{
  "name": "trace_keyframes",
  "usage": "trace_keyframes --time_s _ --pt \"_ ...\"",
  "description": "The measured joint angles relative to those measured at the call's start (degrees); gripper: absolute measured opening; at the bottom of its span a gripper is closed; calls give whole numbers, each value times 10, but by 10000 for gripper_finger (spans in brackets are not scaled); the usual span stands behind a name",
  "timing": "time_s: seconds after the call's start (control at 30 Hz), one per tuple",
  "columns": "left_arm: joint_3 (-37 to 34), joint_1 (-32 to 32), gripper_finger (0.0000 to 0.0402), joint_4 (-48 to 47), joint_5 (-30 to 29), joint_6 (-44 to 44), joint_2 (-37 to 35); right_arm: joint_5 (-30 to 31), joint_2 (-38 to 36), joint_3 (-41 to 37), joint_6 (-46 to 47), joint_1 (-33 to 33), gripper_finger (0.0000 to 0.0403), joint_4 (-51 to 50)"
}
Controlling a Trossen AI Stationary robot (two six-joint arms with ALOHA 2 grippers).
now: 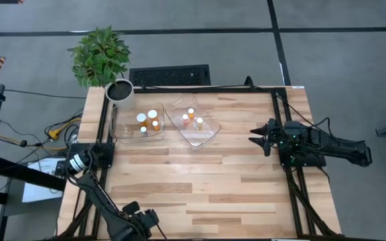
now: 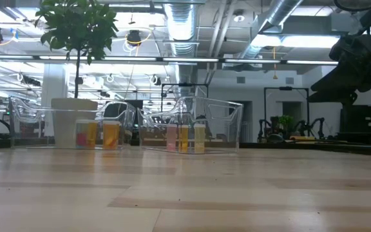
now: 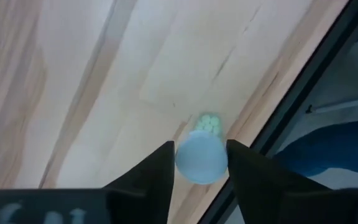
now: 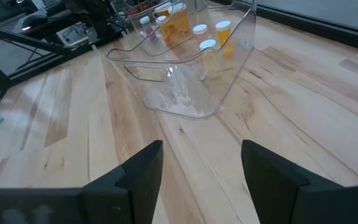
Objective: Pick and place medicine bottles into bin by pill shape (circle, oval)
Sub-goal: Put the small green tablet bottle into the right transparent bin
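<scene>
Amber plastic: the bottles are small and white-capped; I judge them light, stiff and smooth, best pinched across the cap or body.
Left gripper (image 3: 199,163): at 7 o'clock on the table (image 1: 206,194), near the front edge, fingers clenched on a bottle (image 3: 201,152) by its white cap; pale round pills show through.
Left bin (image 1: 120,126): at 11 o'clock, holding about four bottles.
Pot (image 1: 120,94): white, with a plant, just behind the left bin; could snag a high approach.
Right bin (image 1: 210,127): at 12 o'clock, skewed, three bottles inside.
Bin walls: clear and tall, so I would lower bottles from above.
Right gripper (image 4: 199,163): at 3 o'clock, fingers spread, empty, waiting.
</scene>
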Motion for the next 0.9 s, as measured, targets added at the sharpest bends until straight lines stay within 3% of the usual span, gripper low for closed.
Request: trace_keyframes --time_s 0.7,0.9 --pt "0 43 121 -4 33 67 0 0 0 0 -1 0 225 0" --pt "27 59 121 -66 20 88 0 0 0 0 -1 0 225 0"
